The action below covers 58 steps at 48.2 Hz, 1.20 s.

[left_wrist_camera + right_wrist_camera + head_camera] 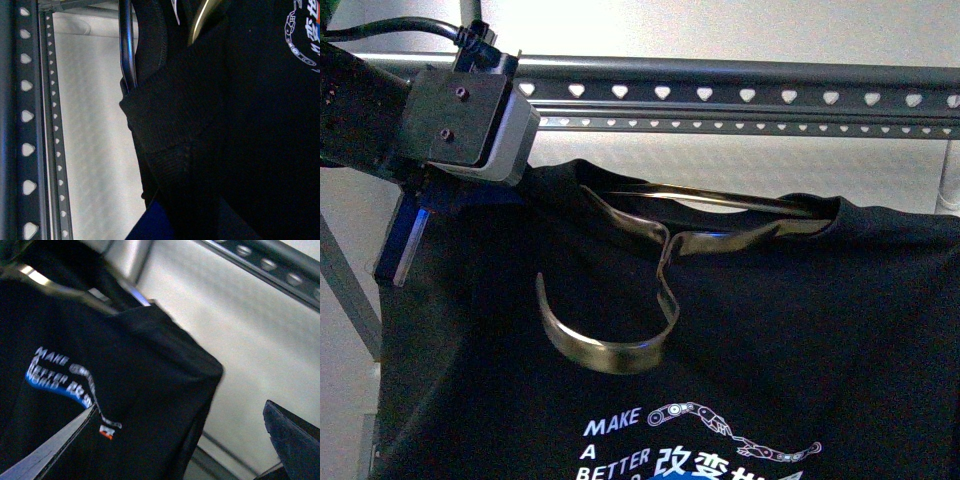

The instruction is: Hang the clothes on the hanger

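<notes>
The clothes (770,350), a black T-shirt with a white and blue "MAKE A BETTER" print, hang in front of me just below the grey rack with rails of heart-shaped holes. A slim shiny metal hanger with a curved hook (620,350) sits in the collar, the hook dangling over the chest. My left gripper (420,215) is shut on the shirt's left shoulder, and the left wrist view shows dark cloth bunched in it (185,220). My right gripper (170,450) is open, with the shirt's side edge (125,365) between its fingers.
The rack's rails run beside the shirt in the left wrist view (25,115) and overhead in the right wrist view (270,265). A rack upright (948,170) stands at the right, a slanted leg (345,290) at the left. A white wall (720,160) is behind.
</notes>
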Each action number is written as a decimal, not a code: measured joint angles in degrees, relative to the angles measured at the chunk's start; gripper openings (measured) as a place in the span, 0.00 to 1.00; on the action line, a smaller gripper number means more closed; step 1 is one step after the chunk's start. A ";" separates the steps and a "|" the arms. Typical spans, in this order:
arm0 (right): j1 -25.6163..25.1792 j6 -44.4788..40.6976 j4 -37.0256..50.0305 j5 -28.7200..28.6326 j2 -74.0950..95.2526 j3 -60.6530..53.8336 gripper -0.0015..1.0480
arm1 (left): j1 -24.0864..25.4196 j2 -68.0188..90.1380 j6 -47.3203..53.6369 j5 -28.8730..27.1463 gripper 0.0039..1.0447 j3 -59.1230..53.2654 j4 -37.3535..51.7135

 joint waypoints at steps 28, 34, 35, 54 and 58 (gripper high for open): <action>13.75 -47.89 -10.78 13.49 22.56 20.13 0.93 | -0.11 -0.04 0.15 -0.04 0.04 -0.11 0.02; 15.19 -45.86 -7.48 16.28 27.61 22.03 0.79 | -0.11 -0.04 0.20 -0.02 0.04 -0.11 0.02; 15.39 -45.42 -6.99 16.59 28.28 22.38 0.75 | -0.11 -0.04 0.20 -0.02 0.04 -0.11 0.02; 14.34 -37.13 -4.28 17.03 31.98 25.05 0.19 | -0.11 -0.04 0.20 -0.02 0.04 -0.11 0.02; 13.53 -35.78 -4.17 15.56 31.67 23.89 0.09 | -0.11 -0.04 0.17 0.04 0.04 -0.11 0.02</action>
